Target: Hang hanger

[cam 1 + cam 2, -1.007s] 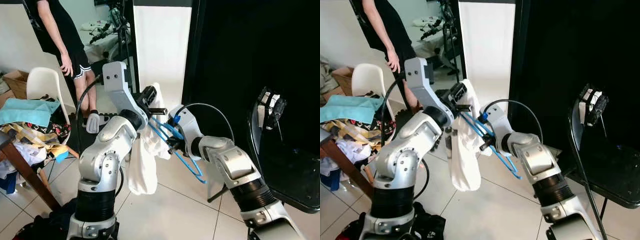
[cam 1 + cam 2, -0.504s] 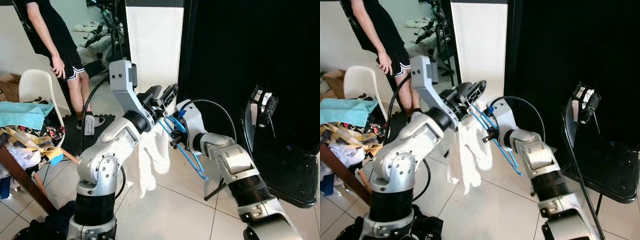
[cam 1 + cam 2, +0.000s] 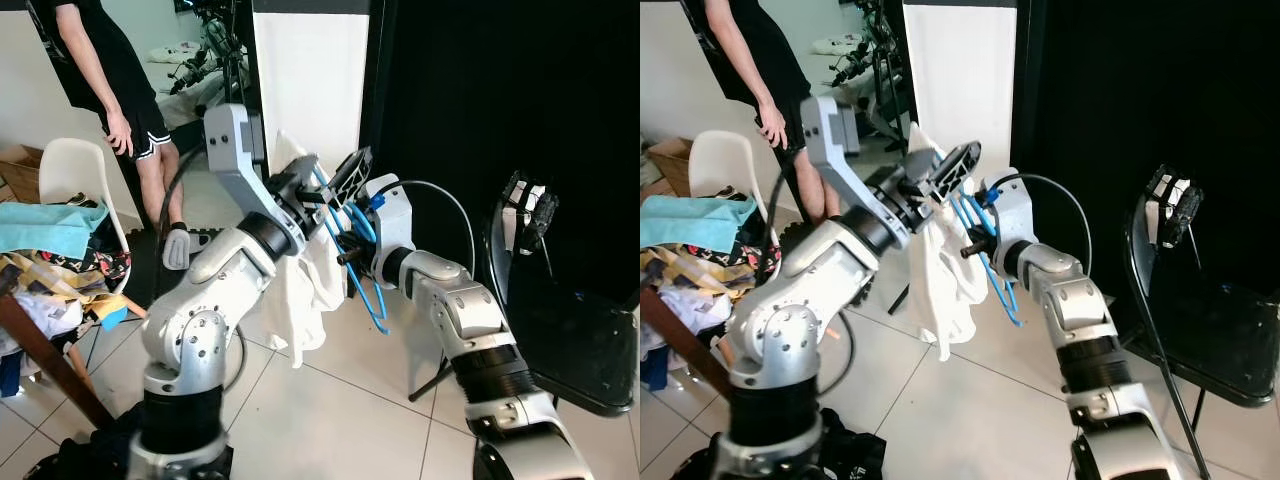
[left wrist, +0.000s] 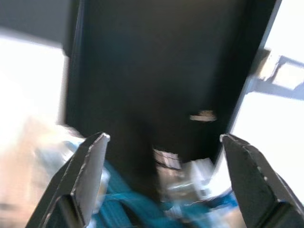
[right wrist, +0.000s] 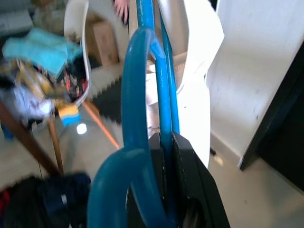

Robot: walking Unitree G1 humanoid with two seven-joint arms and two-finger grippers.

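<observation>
Against white panel and pale floor at frame centre: blue hanger (image 3: 355, 270) draped with white garment (image 3: 300, 300), pinched by right gripper (image 5: 166, 142), left gripper (image 4: 161, 156) spread wide just beside it.

Left wrist view blurred; person (image 3: 110, 80) cut off by top edge.
</observation>
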